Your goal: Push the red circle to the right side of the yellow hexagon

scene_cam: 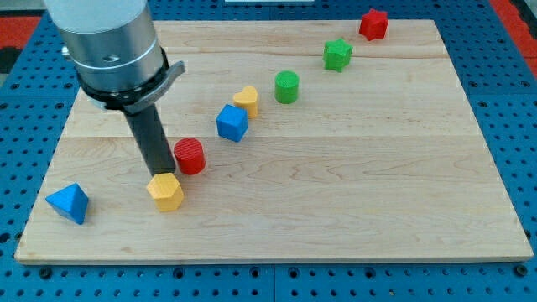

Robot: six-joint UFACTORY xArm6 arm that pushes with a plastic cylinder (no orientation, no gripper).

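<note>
Handless rod, my tip (159,174) touching yellow hexagon (166,192), red circle (190,156) just right; no legible writing

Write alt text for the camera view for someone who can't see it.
A dark rod's tip rests just above a yellow hexagon, with a red circle close at the tip's right, on a wooden board. Six other coloured blocks are spread across the board.

Bright even overhead light, soft short shadows beneath blocks, sharp focus, mild sheen on wooden board (352,168)
</note>
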